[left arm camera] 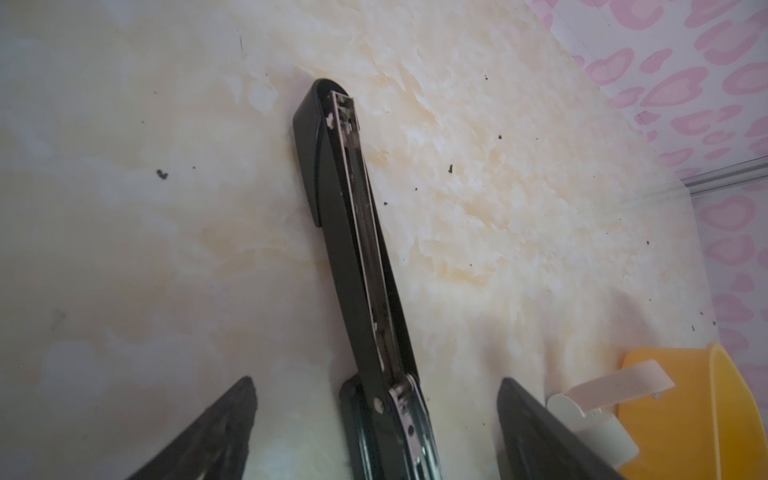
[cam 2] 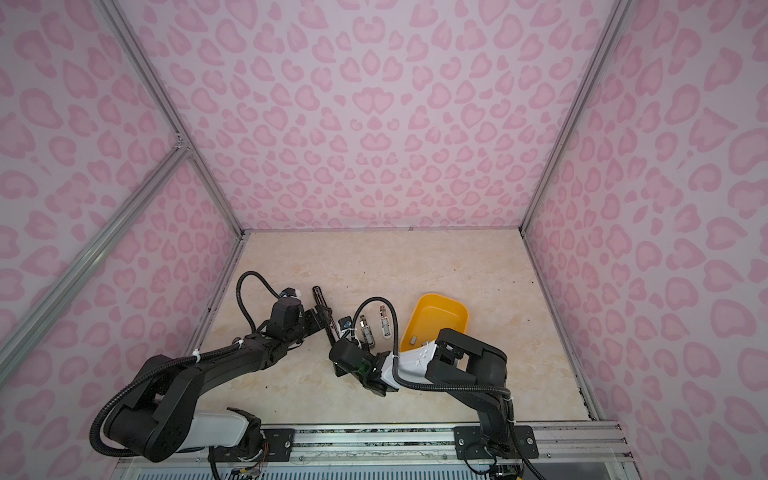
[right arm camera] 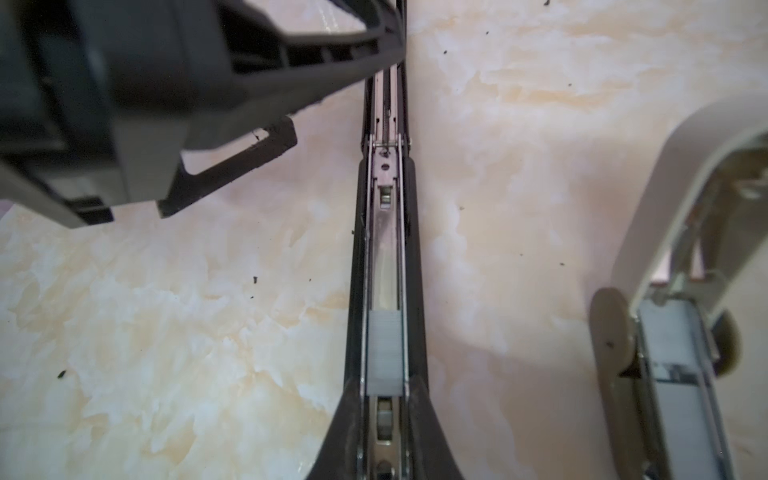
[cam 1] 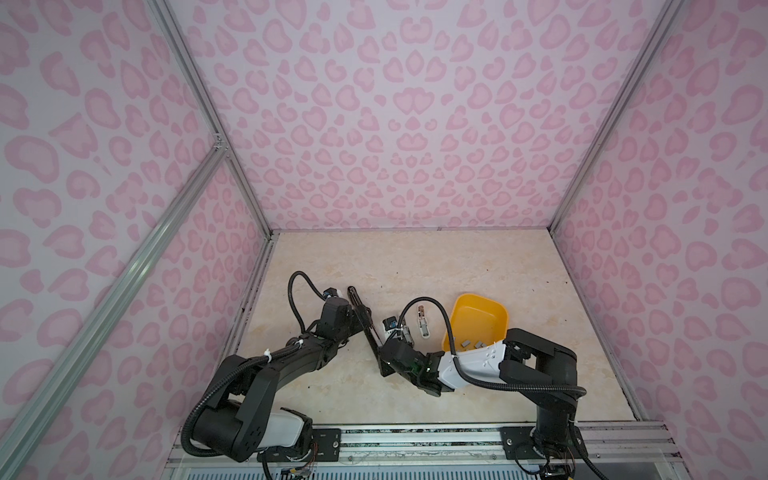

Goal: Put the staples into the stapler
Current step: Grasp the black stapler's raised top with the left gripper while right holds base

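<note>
A long black stapler (cam 1: 360, 309) lies opened out flat on the marble table, its lid (left arm camera: 320, 166) stretched away from the hinge. One grey strip of staples (right arm camera: 384, 353) sits in its metal channel. My right gripper (right arm camera: 384, 436) is shut on the stapler's channel end, with a finger hugging each side. My left gripper (left arm camera: 378, 419) is open and straddles the hinge, its fingers (left arm camera: 232, 415) well apart from the stapler. More staples (cam 1: 469, 343) lie in the yellow bin (cam 1: 478, 320).
Two small pale staplers (cam 2: 365, 328) (cam 2: 385, 322) lie open between the black stapler and the bin; one (right arm camera: 665, 374) is close beside my right gripper. Pink patterned walls enclose the table. A metal rail (cam 1: 415, 432) runs along the front edge.
</note>
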Controlling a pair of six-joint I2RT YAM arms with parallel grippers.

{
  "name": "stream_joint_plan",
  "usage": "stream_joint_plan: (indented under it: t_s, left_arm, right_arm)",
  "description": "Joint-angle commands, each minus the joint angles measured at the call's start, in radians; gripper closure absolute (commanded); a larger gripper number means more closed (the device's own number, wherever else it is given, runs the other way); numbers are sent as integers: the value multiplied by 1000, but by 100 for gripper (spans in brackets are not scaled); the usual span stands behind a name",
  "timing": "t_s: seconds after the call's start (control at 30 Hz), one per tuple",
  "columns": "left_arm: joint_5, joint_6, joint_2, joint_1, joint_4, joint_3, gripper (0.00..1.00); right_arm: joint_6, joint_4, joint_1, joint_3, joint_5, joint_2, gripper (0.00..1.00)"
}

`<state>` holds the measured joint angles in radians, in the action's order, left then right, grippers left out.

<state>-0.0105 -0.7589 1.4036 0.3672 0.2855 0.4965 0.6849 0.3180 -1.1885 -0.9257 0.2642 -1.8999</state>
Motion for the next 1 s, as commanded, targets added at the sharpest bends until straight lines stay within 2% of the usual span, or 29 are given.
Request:
stream_joint_plan:
  t_s: [0.0, 0.23, 0.67, 0.8, 0.97]
  left_arm:
    - [-40, -30, 50, -20, 85, 15, 10]
    - [-208, -82, 227, -86, 198, 54, 12]
    - [-325, -113, 422, -160, 339, 111, 15]
    - [-324, -81, 406, -187, 380, 101, 18]
    - [-278, -10, 295, -189, 406, 47, 21]
  right_arm:
    - [2, -44, -9, -1, -11, -1, 99]
    - [1, -44, -17, -1, -8, 1, 99]
    - [-24, -28, -37, 6, -1, 1, 99]
    - [-34, -45, -49, -2, 32, -7, 100]
    - [-40, -41, -51, 0, 59, -13, 100]
